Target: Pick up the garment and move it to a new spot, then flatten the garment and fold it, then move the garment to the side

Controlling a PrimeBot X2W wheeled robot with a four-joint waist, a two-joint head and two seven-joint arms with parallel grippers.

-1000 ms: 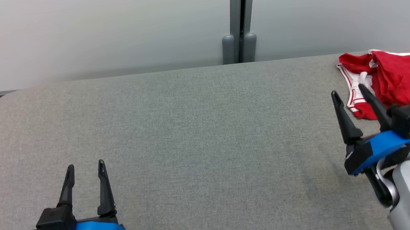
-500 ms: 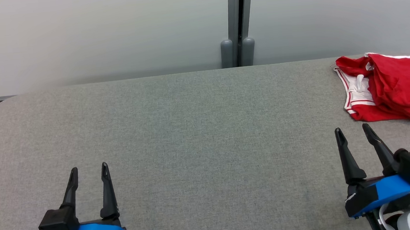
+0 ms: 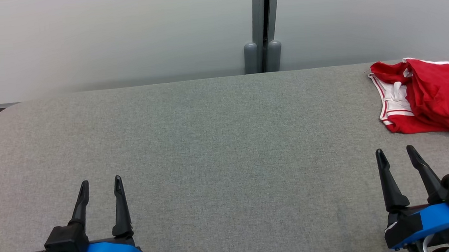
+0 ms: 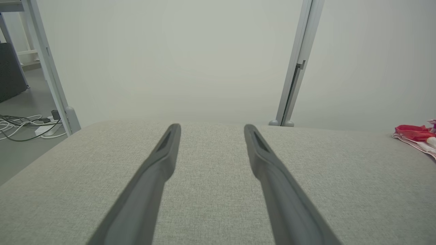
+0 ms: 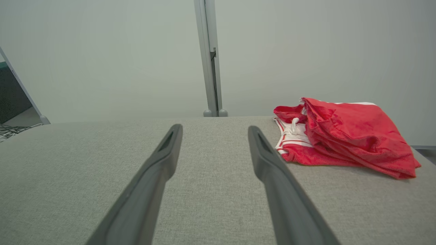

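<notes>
The left gripper (image 3: 101, 180) has its two dark fingers spread apart with nothing between them, and it hovers over bare cloth at the near left of the grey padded table (image 3: 225, 134). The right gripper (image 3: 394, 150) is released in the same way, fingers parted and empty, at the near right. Beyond the right gripper's fingertips, and clear of them, lies the garment (image 3: 434, 97). It is red with white trim and a white drawstring (shorts, by the look of the waistband). It lies loosely folded in a somewhat wrinkled bundle at the far right of the table and runs off the right edge of the head view. In the right wrist view it lies ahead and to the right of the fingers, well apart from the left gripper. Behind the table's far edge stands a pale wall split by a grey upright post (image 3: 261, 23). Off the table's left end, a tangle of cables (image 4: 20, 126) lies on the floor.
</notes>
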